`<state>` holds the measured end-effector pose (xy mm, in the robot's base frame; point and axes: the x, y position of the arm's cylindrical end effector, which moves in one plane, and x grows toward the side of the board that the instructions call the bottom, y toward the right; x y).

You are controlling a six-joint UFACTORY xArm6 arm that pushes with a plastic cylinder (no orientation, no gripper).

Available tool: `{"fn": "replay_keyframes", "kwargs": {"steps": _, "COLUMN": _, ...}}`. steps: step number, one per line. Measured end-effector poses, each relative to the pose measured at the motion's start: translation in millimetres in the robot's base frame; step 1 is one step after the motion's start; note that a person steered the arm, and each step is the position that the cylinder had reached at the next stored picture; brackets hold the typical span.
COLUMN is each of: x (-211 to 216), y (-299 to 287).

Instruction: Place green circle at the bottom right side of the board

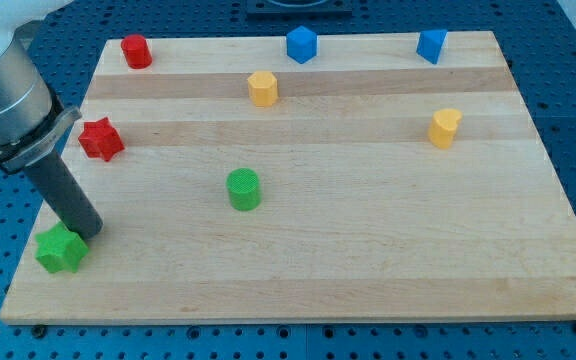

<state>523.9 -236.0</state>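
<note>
The green circle [244, 189] is a short green cylinder standing on the wooden board [368, 250], left of the board's middle. My tip [89, 233] is at the lower end of the dark rod, near the board's bottom left corner. It touches or nearly touches the top right of a green star [61, 249]. The tip is well to the left of the green circle and slightly lower in the view.
A red star [100, 139] lies at the left edge. A red cylinder [136, 51] is at the top left. A yellow hexagon [262, 88], a blue cube [301, 44], a blue block [431, 46] and a yellow heart [445, 128] lie across the top and right.
</note>
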Motion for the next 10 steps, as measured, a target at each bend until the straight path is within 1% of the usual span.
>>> {"fn": "replay_keyframes", "kwargs": {"steps": 1, "x": -26, "y": 6}}
{"fn": "replay_keyframes", "kwargs": {"steps": 2, "x": -50, "y": 26}}
{"fn": "replay_keyframes", "kwargs": {"steps": 3, "x": -52, "y": 82}}
{"fn": "replay_keyframes", "kwargs": {"steps": 4, "x": -52, "y": 191}}
{"fn": "replay_keyframes", "kwargs": {"steps": 5, "x": -48, "y": 265}}
{"fn": "replay_keyframes", "kwargs": {"steps": 6, "x": -34, "y": 254}}
{"fn": "replay_keyframes", "kwargs": {"steps": 7, "x": -34, "y": 189}}
{"fn": "replay_keyframes", "kwargs": {"steps": 8, "x": -22, "y": 182}}
{"fn": "replay_keyframes", "kwargs": {"steps": 10, "x": -21, "y": 344}}
